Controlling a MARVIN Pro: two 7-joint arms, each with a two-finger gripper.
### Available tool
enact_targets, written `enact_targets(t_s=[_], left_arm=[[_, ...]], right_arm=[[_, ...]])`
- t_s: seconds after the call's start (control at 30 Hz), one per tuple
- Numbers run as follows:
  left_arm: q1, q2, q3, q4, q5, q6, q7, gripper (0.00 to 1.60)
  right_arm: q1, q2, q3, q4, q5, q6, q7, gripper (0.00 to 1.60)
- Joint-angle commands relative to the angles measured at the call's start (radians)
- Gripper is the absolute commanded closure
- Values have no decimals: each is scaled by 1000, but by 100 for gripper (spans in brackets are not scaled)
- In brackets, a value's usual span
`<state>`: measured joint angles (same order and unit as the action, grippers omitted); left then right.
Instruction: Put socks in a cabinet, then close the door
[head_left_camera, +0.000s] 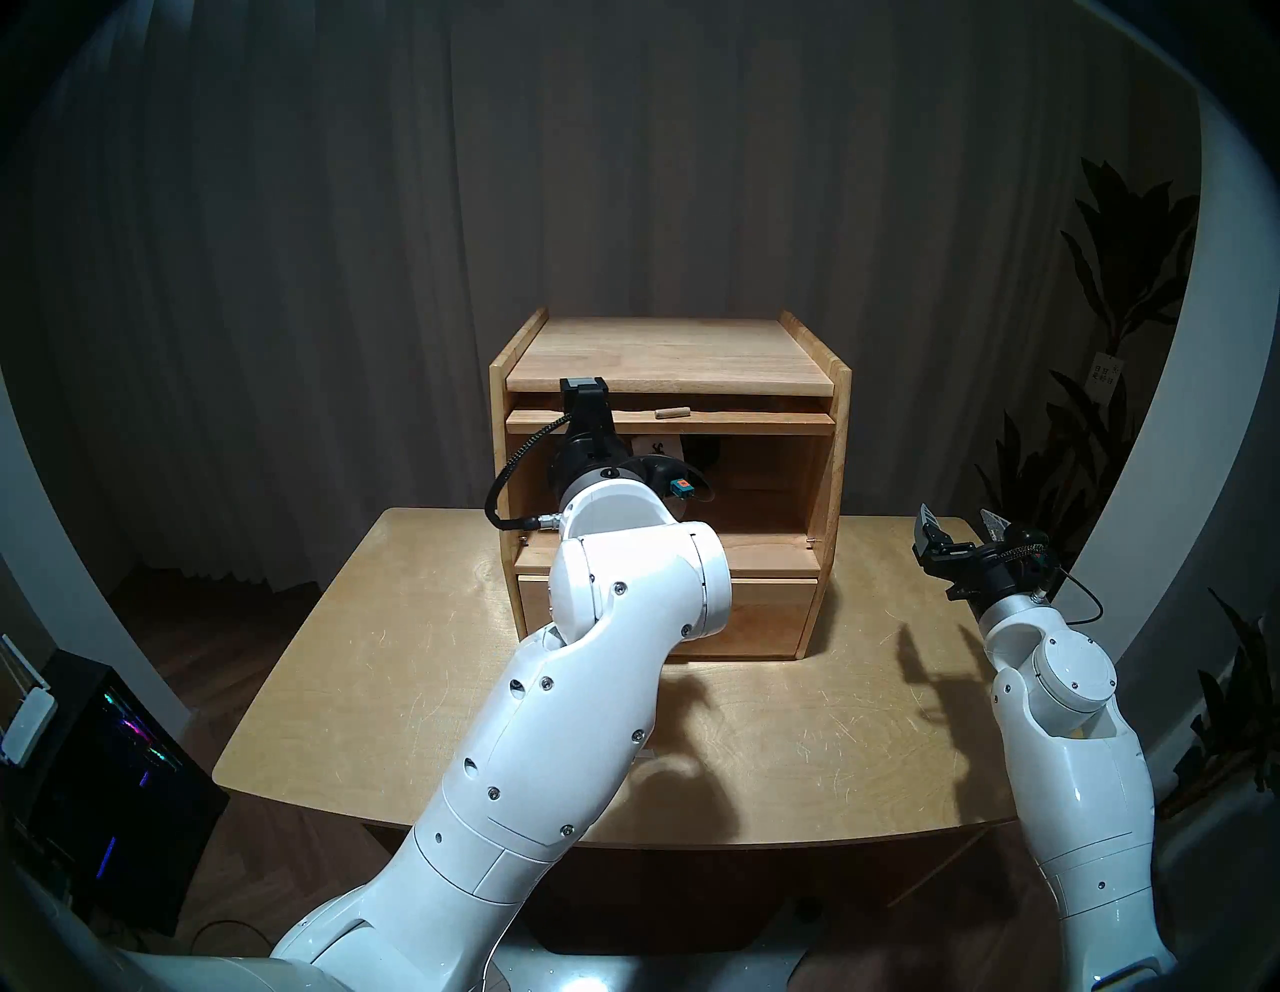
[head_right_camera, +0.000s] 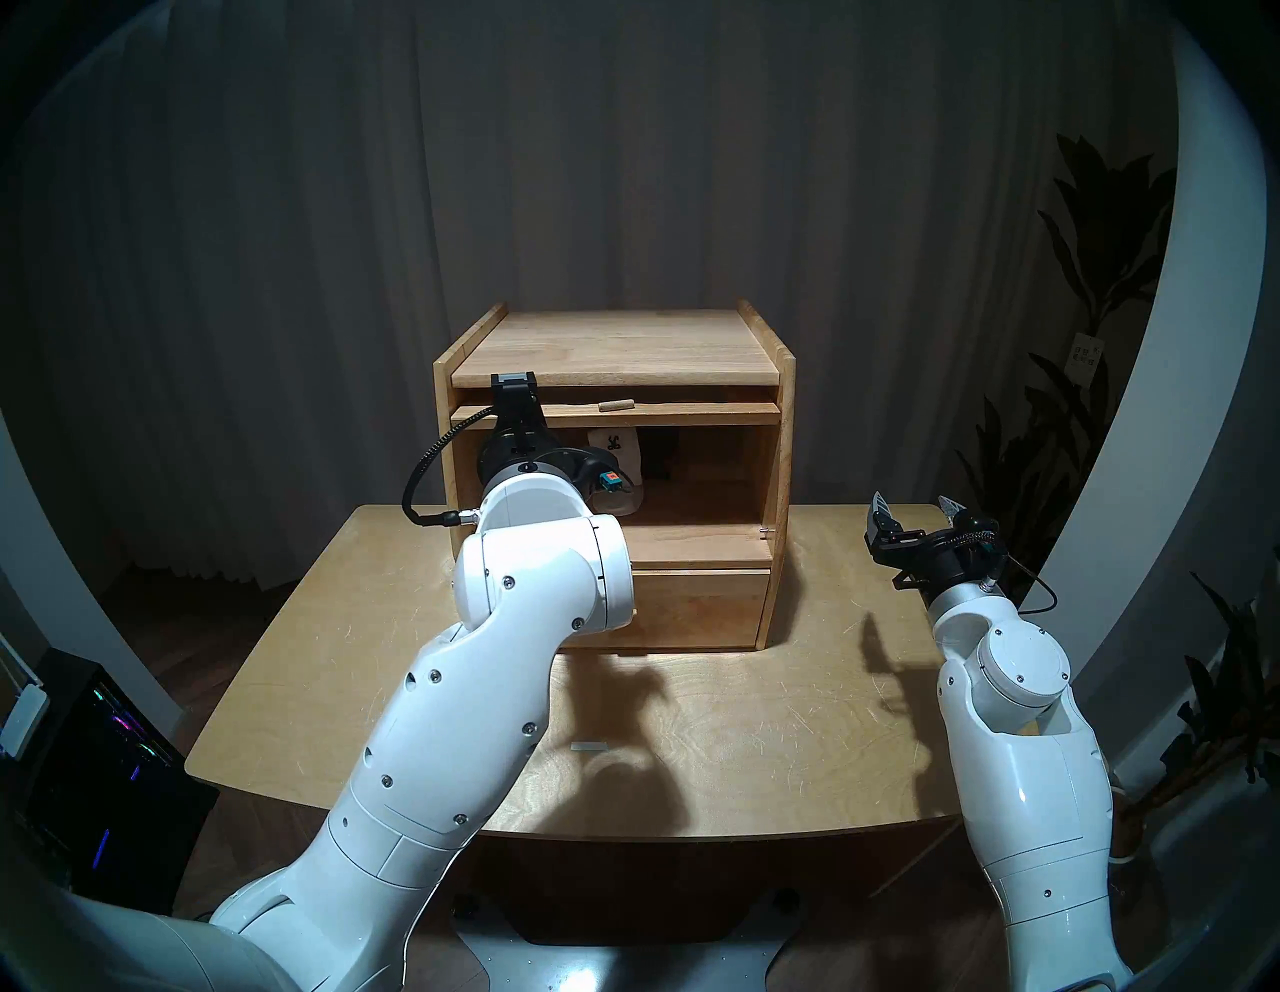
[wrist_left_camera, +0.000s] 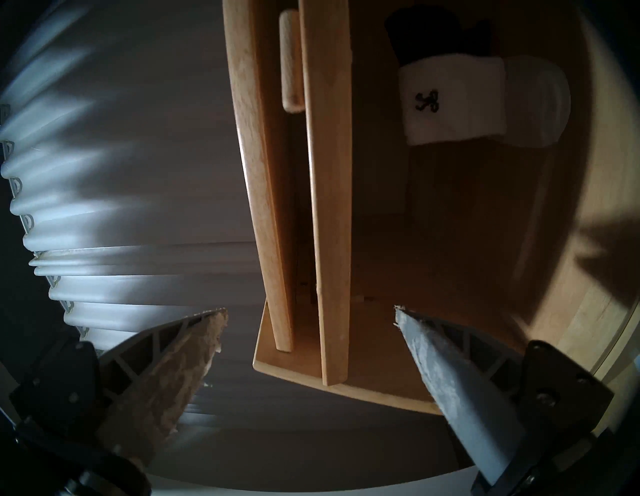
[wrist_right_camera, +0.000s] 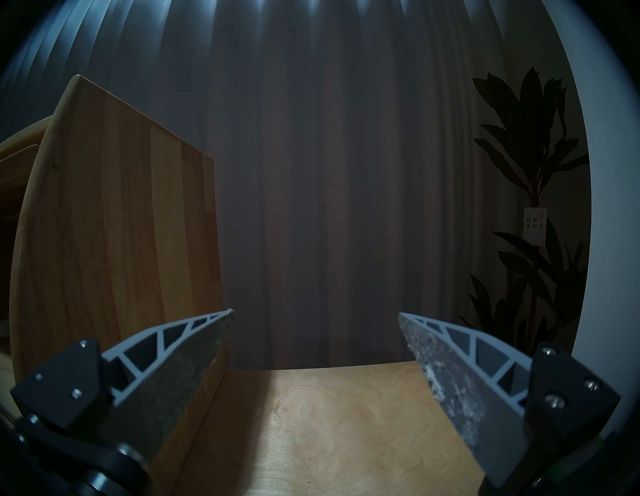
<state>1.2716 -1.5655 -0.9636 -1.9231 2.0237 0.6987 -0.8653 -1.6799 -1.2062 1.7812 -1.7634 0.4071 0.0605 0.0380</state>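
Plainly, the 1st half of the job looked done. Both socks lay inside the upper compartment of the cabinet (head_left_camera: 668, 346), which stood at 12 o'clock on the worktop (head_left_camera: 415, 693). The white sock (wrist_left_camera: 450, 104) was rolled with its dark logo facing out, and the black sock (wrist_left_camera: 436, 38) was tucked just behind it, touching it. From my head view they sat near the middle of the opening, partly hidden by my left wrist.

So the step in hand was, by my judgement, closing the door (head_left_camera: 692, 418). It was lifted flat and pushed back into the slot under the cabinet's top board, with only its front edge and the small peg handle (head_left_camera: 670, 413) showing. I could not see its window from any view.

My left jaws were spread wide and held nothing. They were up at the cabinet's front near 10 o'clock, with the fingers (wrist_left_camera: 166, 374) short of the door's edge and touching neither it nor the peg. My right jaws were also wide and empty, hovering over the worktop at 3 o'clock of the cabinet, well clear of it.

The next move, I reckoned, called for shifting my left jaws along toward the peg, which lay off toward 3 o'clock of them. They would close around it or the door's edge, draw the panel straight out of its slot, then let it swing down without snagging the socks.
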Motion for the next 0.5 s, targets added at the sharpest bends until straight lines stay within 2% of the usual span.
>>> enact_targets(t_s=[0.0,0.2,0.47], left_arm=[[12,11,37,12,-75,-4,93,0],[-27,27,7,48,-125,-13,146,0],[-83,53,-20,96,-144,-50,188,0]], right_arm=[[6,2,3,-26,-3,-13,1,0],[6,2,3,-26,-3,-13,1,0],[7,2,2,-25,-2,-12,1,0]])
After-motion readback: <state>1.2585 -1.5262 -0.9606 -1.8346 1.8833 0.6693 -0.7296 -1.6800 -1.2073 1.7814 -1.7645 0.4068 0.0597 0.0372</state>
